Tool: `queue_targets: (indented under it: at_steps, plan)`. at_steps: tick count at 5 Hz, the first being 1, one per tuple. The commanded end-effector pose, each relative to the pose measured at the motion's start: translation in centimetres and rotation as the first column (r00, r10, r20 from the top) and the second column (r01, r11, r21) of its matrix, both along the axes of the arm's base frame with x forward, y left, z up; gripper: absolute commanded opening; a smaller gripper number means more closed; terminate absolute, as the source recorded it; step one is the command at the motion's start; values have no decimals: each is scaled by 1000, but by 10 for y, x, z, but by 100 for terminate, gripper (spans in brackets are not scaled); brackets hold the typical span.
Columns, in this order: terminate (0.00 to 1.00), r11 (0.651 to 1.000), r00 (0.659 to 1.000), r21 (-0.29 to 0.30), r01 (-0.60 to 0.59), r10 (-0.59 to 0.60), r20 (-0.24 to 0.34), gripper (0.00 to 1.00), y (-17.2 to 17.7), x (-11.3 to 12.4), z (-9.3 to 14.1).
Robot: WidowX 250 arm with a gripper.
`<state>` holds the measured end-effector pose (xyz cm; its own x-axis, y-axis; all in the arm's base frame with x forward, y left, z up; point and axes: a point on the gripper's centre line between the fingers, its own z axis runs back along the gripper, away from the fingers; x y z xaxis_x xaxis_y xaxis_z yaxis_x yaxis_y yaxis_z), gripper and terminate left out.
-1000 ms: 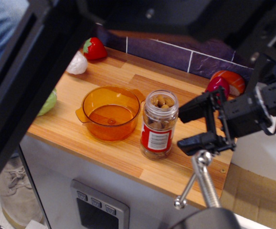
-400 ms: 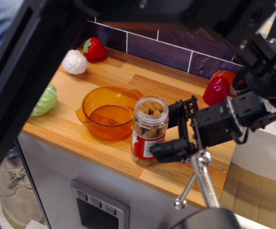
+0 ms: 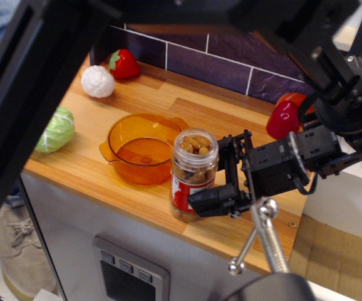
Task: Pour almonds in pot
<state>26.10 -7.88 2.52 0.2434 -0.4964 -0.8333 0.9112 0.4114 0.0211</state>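
The almonds (image 3: 195, 145) fill a clear open-topped jar (image 3: 188, 183) with a red-and-white label. The jar stands on the wooden counter, just right of the pot. The pot (image 3: 144, 170) is round, translucent orange and empty, with small side handles. My black gripper (image 3: 207, 174) reaches in from the right at jar height. Its jaws are spread, with one finger (image 3: 211, 199) across the jar's lower front and the other behind the jar's upper right side. The jar stands upright, and its rim is close to the pot's rim.
A strawberry toy (image 3: 124, 63) and a white vegetable toy (image 3: 98, 81) lie at the back left. A green cabbage toy (image 3: 56, 130) sits at the left edge. A red-orange toy (image 3: 285, 117) is at the back right by the purple tiled wall. The counter's front edge is just below the jar.
My gripper has moved left from open space to straddle the jar. The jar has shifted left towards the pot and still stands upright.
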Motion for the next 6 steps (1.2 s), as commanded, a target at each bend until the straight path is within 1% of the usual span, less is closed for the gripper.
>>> queue_targets:
  at_steps: [1,2,3,4,5,6]
  plan:
    - [0,939,994,-327,-106,92,-58,0,-9,0,41]
    - [0,827,989,-545,-140,91,-116,0,-13,3,43]
    - [0,644,963,-716,-268,147,-227,0,-11,6,35]
    - [0,522,959,-807,-276,98,-264,0,-5,12,34]
    - [0,449,933,-829,-333,27,-359,0,0,15,40]
    - [0,393,902,-842,-370,-64,-426,0,1,14,50]
